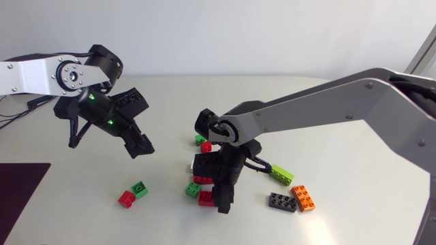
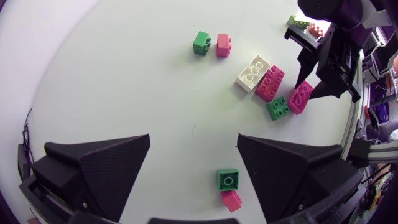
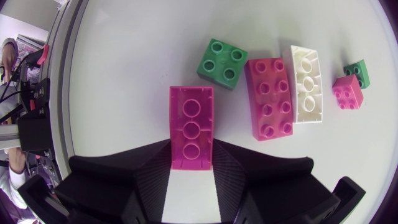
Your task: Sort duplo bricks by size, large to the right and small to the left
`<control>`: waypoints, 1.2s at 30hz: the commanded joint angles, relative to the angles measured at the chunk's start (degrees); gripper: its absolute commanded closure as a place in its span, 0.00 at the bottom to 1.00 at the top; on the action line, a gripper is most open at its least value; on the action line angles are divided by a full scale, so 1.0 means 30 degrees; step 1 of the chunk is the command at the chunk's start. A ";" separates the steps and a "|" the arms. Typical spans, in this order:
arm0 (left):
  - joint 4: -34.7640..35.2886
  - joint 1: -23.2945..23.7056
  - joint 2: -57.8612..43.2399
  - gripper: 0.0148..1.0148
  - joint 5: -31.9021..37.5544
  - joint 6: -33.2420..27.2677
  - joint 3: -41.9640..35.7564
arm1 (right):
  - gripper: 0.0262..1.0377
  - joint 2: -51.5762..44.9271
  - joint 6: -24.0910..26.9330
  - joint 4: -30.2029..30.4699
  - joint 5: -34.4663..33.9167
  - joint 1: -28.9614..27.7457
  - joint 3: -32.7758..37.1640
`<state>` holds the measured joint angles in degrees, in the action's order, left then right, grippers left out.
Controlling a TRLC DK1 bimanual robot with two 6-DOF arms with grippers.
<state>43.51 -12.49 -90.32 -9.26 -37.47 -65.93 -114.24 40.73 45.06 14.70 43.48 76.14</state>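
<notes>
My right gripper (image 3: 191, 152) is shut on a large pink-red brick (image 3: 191, 124) that lies upside down on the table, one finger against each long side. In the head view that gripper (image 1: 215, 201) points down at the brick (image 1: 205, 198) by the middle cluster. Just ahead lie a small green brick (image 3: 222, 63), a large pink brick (image 3: 269, 98) and a large white brick (image 3: 306, 84). My left gripper (image 1: 142, 122) hangs open above the table's left half. Under it (image 2: 193, 140) sit a small green brick (image 2: 228, 180) and a small pink one (image 2: 230, 200).
A lime brick (image 1: 281, 175), a black brick (image 1: 281, 202) and an orange brick (image 1: 304, 197) lie to the right of the cluster. Small green (image 1: 199, 139) and red (image 1: 206, 146) bricks sit behind it. A dark mat (image 1: 20, 187) covers the front left corner.
</notes>
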 commanded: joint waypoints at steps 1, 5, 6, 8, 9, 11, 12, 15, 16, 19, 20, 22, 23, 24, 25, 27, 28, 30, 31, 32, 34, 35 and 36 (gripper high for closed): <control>0.0000 -0.0026 0.0079 0.04 -0.0196 0.0187 0.0444 | 0.91 0.0578 -0.0071 0.0069 0.0110 -0.0257 -0.0682; 0.0000 -0.0026 0.0196 0.04 -0.0196 0.0187 0.0444 | 0.91 0.1487 0.0105 0.0098 0.0081 -0.0813 -0.1356; 0.0000 -0.0026 0.0196 0.04 -0.0196 0.0187 0.0444 | 0.91 0.1750 0.0163 0.0156 0.0081 -0.1135 -0.1444; -0.0029 -0.0084 0.0225 0.04 -0.0196 0.0187 0.0444 | 0.91 0.2131 0.0310 0.0420 0.0052 -0.1868 -0.1590; -0.0029 -0.0084 0.0225 0.04 -0.0196 0.0187 0.0415 | 0.91 0.2307 0.0486 0.0596 0.0052 -0.2219 -0.1678; -0.0029 -0.0143 0.0225 0.04 -0.0196 0.0187 0.0415 | 0.91 0.2512 0.0661 0.0625 0.0022 -0.3128 -0.1854; -0.0029 -0.0172 0.0225 0.04 -0.0225 0.0216 0.0415 | 0.91 0.2512 0.0749 0.0654 0.0022 -0.3538 -0.1883; -0.0029 -0.0436 0.0225 0.04 -0.0196 0.0362 0.0444 | 0.91 0.2483 0.1130 0.0742 0.0022 -0.4944 -0.2059; -0.0029 -0.0494 0.0254 0.04 -0.0196 0.0421 0.0444 | 0.90 0.2483 0.1306 0.0772 0.0022 -0.5325 -0.2176; -0.0029 -0.0553 0.0313 0.04 -0.0196 0.0421 0.0415 | 0.90 0.2512 0.1687 0.0625 -0.0124 -0.6233 -0.2850; -0.0029 -0.0582 0.0342 0.04 -0.0196 0.0480 0.0415 | 0.90 0.2512 0.1892 0.0567 -0.0153 -0.6643 -0.2997; -0.0029 -0.0641 0.0430 0.04 -0.0196 0.0538 0.0444 | 0.90 0.2512 0.2126 0.0508 -0.0153 -0.7346 -0.3319; -0.0029 -0.0670 0.0518 0.04 -0.0225 0.0567 0.0473 | 0.90 0.2541 0.2273 0.0479 -0.0153 -0.7669 -0.3553; -0.0029 -0.0729 0.0577 0.04 -0.0225 0.0567 0.0532 | 0.90 0.2658 0.2419 0.0449 -0.0153 -0.7932 -0.3876; -0.0029 -0.0758 0.0606 0.04 -0.0225 0.0567 0.0590 | 0.90 0.2805 0.2536 0.0303 -0.0153 -0.8137 -0.4257; -0.0029 -0.0729 0.0694 0.04 -0.0225 0.0567 0.0649 | 0.90 0.3127 0.2624 -0.0166 -0.0271 -0.8548 -0.4930; 0.0000 -0.0729 0.0752 0.04 -0.0196 0.0597 0.0649 | 0.90 0.3215 0.2771 -0.0254 -0.0271 -0.8811 -0.5048; -0.0029 -0.0758 0.0870 0.04 -0.0196 0.0655 0.0678 | 0.90 0.3274 0.3035 -0.0254 -0.0241 -0.9397 -0.5223; -0.0029 -0.0758 0.0928 0.04 -0.0225 0.0655 0.0708 | 0.90 0.3274 0.3093 -0.0254 -0.0271 -0.9602 -0.5311; 0.0000 -0.0817 0.0987 0.04 -0.0225 0.0655 0.0766 | 0.90 0.3332 0.3152 -0.0254 -0.0241 -0.9690 -0.5428; 0.0000 -0.0846 0.0987 0.04 -0.0196 0.0714 0.0796 | 0.90 0.3596 0.3152 -0.0342 -0.0241 -0.9690 -0.5721; -0.0029 -0.0875 0.1016 0.04 -0.0196 0.0743 0.0796 | 0.87 0.3742 0.3152 -0.0400 -0.0212 -0.9690 -0.5839; 0.0000 -0.0934 0.1016 0.04 -0.0196 0.0772 0.0796 | 0.78 0.3830 0.3064 -0.0430 -0.0212 -0.9632 -0.5897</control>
<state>43.48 -14.76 -88.16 -9.26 -36.14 -65.08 -103.53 48.31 44.12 14.41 14.61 60.38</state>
